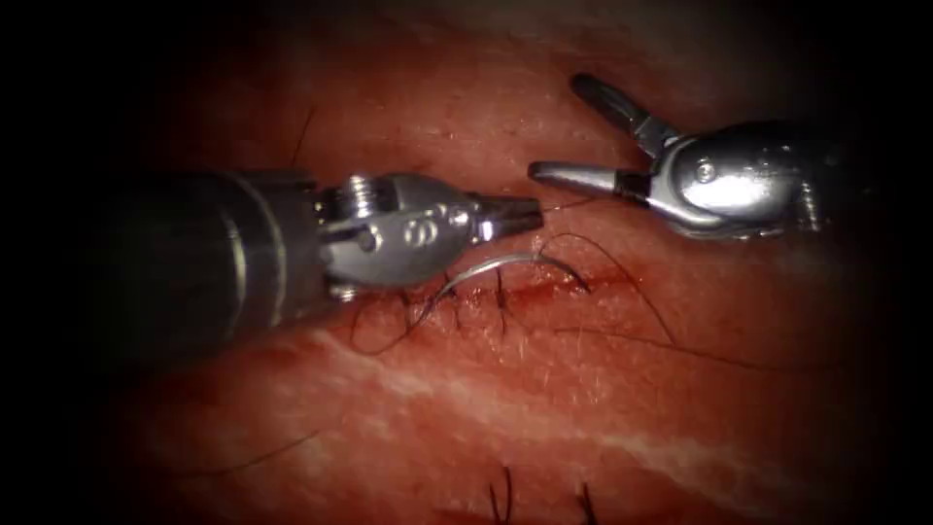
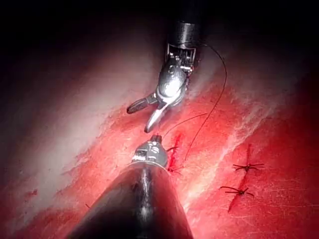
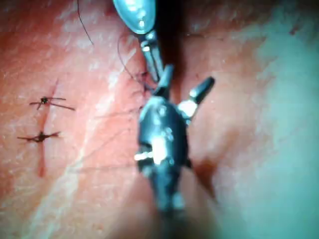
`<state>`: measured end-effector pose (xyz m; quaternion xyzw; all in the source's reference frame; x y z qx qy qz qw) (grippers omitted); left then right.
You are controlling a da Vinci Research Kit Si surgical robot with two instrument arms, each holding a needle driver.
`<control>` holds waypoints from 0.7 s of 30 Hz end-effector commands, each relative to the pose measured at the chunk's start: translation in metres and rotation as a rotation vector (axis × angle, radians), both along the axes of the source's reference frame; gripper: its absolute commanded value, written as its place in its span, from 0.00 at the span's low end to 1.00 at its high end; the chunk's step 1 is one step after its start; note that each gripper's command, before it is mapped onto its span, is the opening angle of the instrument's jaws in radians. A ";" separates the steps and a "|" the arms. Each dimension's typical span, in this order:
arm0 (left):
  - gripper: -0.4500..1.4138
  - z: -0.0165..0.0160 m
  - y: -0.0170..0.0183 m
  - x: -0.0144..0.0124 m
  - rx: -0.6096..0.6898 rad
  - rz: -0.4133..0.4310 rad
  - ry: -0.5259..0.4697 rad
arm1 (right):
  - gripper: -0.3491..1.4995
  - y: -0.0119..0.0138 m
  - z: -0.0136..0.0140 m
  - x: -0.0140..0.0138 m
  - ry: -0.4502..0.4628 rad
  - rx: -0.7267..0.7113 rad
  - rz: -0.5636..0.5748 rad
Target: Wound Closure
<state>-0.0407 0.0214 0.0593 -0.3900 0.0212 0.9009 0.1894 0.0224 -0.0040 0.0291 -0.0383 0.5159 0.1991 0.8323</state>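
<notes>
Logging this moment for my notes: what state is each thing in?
Left tool: shut on thread.
Right tool: open, holds nothing.
Needle: free, lying on the tissue by the cut.
Thread: slack, looping across the cut.
Cut: partly stitched.

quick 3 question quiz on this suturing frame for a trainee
1. True or false: the right gripper is open and holds nothing.
2. What does the left gripper pinch: A needle, B thread, C tissue?
3. Fill in: the needle lies over the ____.

Key:
1. True.
2. B: thread, a fine strand running from its shut tip.
3. Cut in the tissue, with neither gripper on it.
</notes>
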 end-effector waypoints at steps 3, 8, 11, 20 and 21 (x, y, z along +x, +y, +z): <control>0.00 -0.0024 -0.0004 -0.0007 -0.002 0.032 -0.020 | 0.64 -0.0022 0.0008 0.0006 -0.080 0.042 -0.080; 0.00 -0.0054 0.0022 0.0011 -0.077 0.051 0.010 | 0.62 -0.0051 0.0012 0.0006 -0.061 0.073 -0.208; 0.00 -0.0047 0.0033 0.0016 -0.081 0.054 0.017 | 0.61 -0.0055 0.0006 0.0004 -0.035 0.075 -0.228; 0.00 -0.0005 0.0064 -0.0012 -0.088 0.065 0.015 | 0.57 -0.0065 -0.0002 0.0002 0.061 0.073 -0.288; 0.00 -0.0001 0.0064 -0.0017 -0.086 0.070 0.015 | 0.56 -0.0066 -0.0002 0.0002 0.067 0.070 -0.291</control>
